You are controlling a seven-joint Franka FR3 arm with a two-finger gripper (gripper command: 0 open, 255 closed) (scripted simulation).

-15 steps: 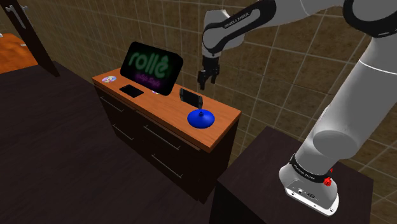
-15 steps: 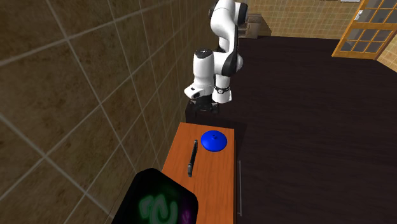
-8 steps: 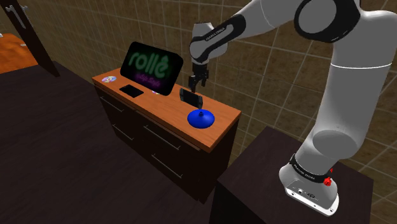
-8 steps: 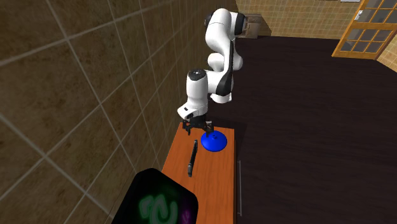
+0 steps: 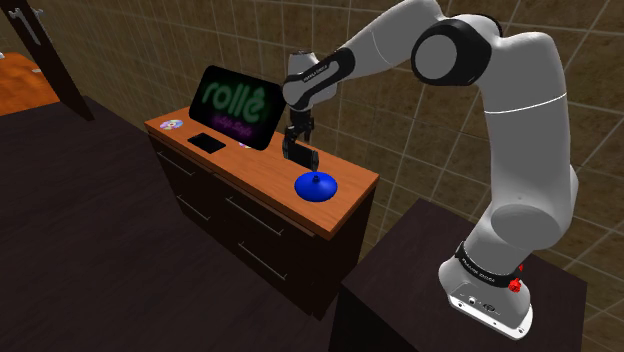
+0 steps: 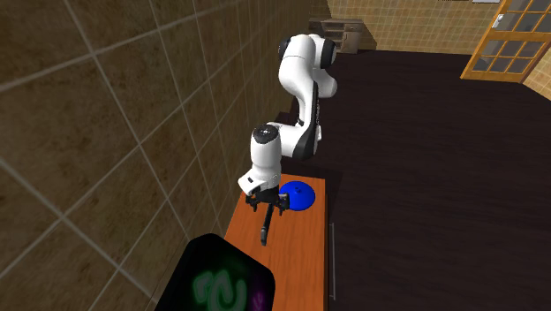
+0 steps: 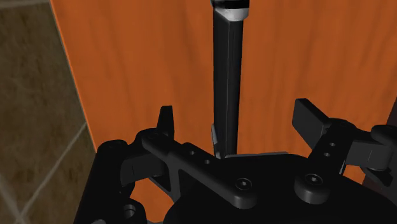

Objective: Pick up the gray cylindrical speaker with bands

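Item: speaker (image 7: 228,76), rendered as a slim, near-black elongated body with a pale band at its far end, standing on its long narrow edge on the orange worktop (image 7: 140,63). Position: directly beneath the jaws and running out ahead of them, its near end lodged between the two fingers (image 7: 167,121). Jaws: apart, one finger on each side of the body, neither seen to touch it, so the speaker (image 5: 300,153) was not held and rested with its full length on the worktop (image 5: 355,182). Arm: extended from the stand with the hand pointing down over the item. Neighbouring stock: a blue domed object (image 5: 315,186) just beside the jaws on the stand's side, apart from the speaker (image 6: 265,231); a dark screen with green lettering (image 5: 239,108) near the jaws on the opposite side; a flat black slab (image 5: 208,143) and a small disc (image 5: 170,125) beyond that screen, well apart from the jaws. Progress, as judged: reach and alignment appeared complete, the jaws straddling the narrow width of the body. Outstanding: closing on the body, possibly after a slight further descent, since how deep the fingers sat could not be told, then lifting the item clear of the worktop (image 6: 300,238). No part of the pick itself was yet done.
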